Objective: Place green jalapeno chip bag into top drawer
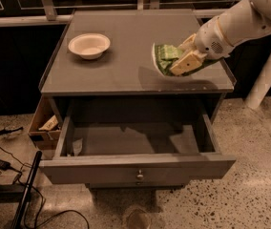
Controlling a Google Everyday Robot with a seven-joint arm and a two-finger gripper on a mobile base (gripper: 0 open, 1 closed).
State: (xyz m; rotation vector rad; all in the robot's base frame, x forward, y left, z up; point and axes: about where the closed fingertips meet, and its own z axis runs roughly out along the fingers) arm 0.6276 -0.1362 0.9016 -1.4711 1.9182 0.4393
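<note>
Camera view: gripper above cabinet top, right-front; fingers pinched on bag, bag just off surface; drawer open below. Best: carry forward past edge; lower mid-drawer; release low; bowl well apart.
</note>
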